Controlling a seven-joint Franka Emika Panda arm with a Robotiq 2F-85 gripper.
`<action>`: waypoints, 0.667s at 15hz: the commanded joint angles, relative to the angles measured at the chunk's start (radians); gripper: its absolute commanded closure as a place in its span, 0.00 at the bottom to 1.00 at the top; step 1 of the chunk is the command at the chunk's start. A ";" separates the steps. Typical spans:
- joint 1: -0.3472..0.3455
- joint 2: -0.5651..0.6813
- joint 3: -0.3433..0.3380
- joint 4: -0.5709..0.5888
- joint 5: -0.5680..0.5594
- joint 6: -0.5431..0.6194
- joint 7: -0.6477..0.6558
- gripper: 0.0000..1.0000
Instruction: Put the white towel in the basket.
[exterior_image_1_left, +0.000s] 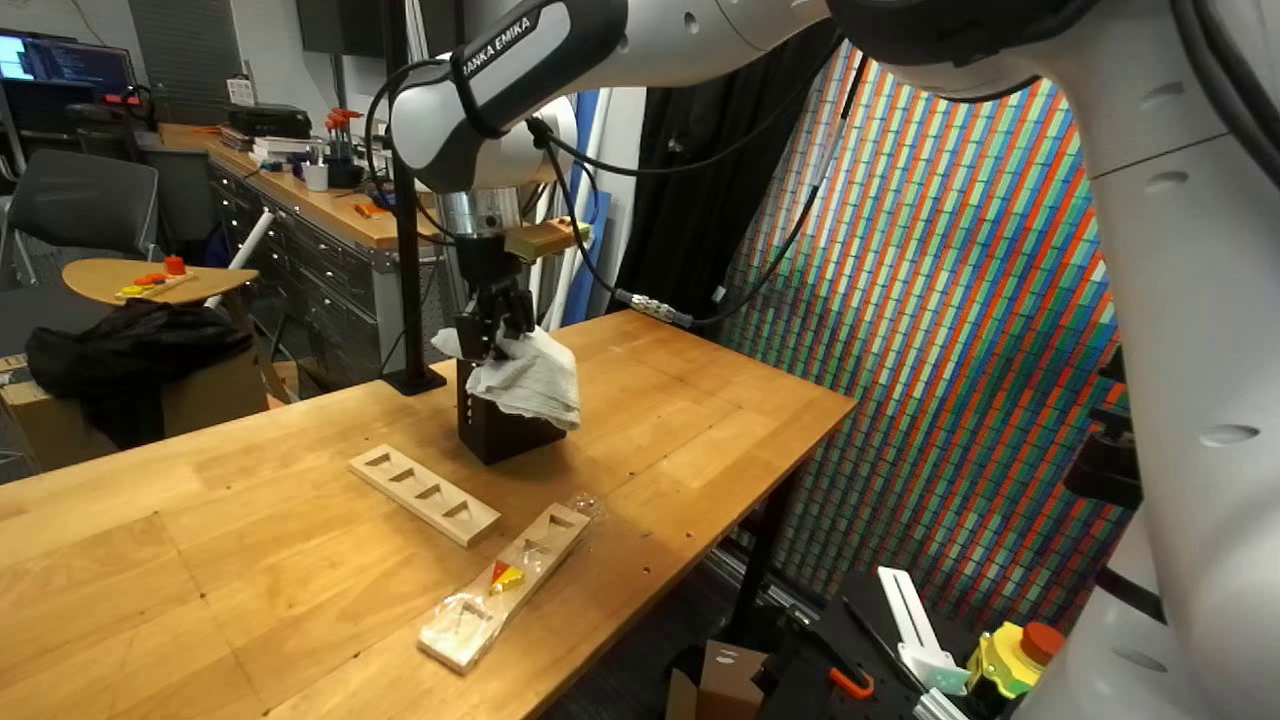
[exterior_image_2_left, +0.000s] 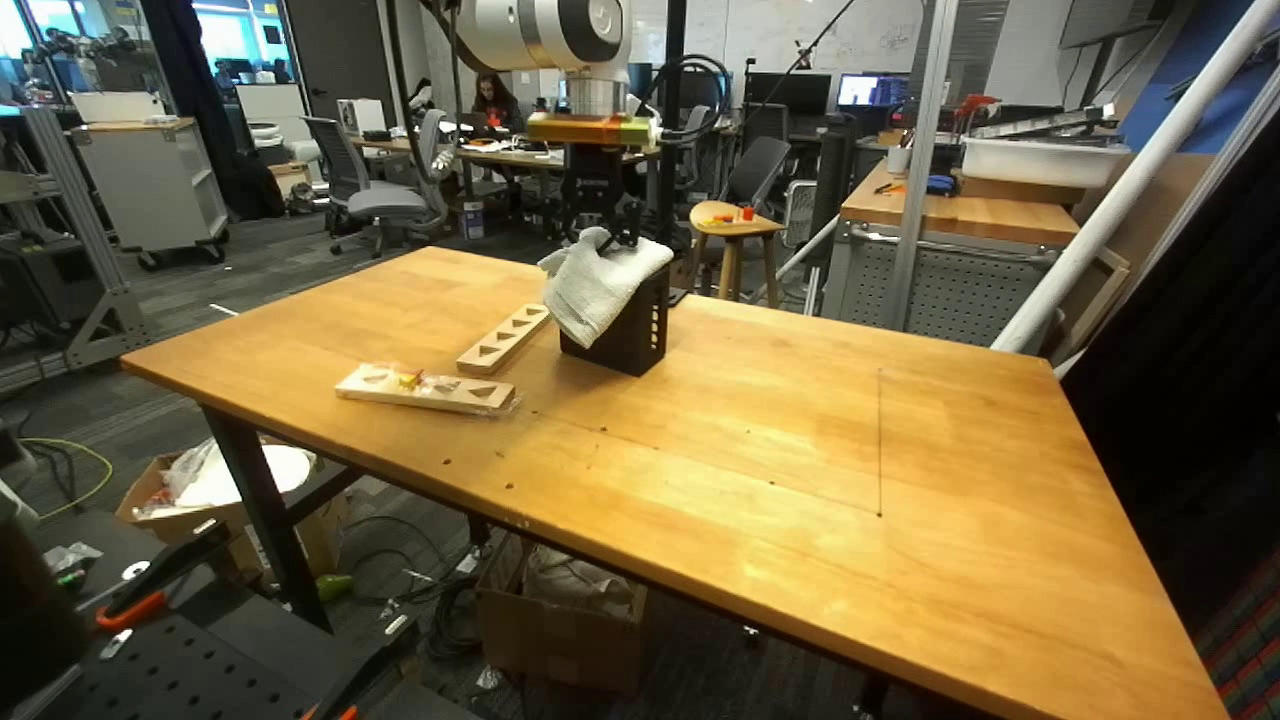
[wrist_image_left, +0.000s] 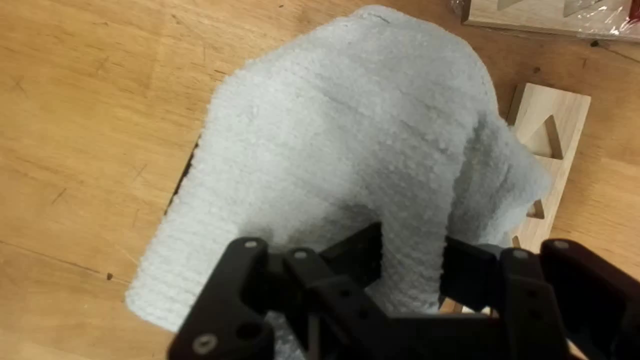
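One fold of white towel (wrist_image_left: 345, 125) is pinched in the gripper (wrist_image_left: 413, 264), most hanging below.

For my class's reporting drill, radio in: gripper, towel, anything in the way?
Gripper shut on white towel. Towel draped over black basket, partly hanging outside; interior hidden. Two wooden puzzle boards nearby, likely not blocking.

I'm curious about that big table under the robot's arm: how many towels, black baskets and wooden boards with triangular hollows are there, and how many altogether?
White towel: 1
Black basket: 1
Wooden boards with triangular hollows: 2, one of them in clear wrapping
Total: 4
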 joint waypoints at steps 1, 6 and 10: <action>-0.021 -0.003 0.012 -0.030 0.067 0.066 -0.018 0.96; -0.030 -0.025 -0.002 -0.061 0.075 0.140 -0.025 0.96; -0.039 -0.026 -0.008 -0.067 0.064 0.126 -0.040 0.96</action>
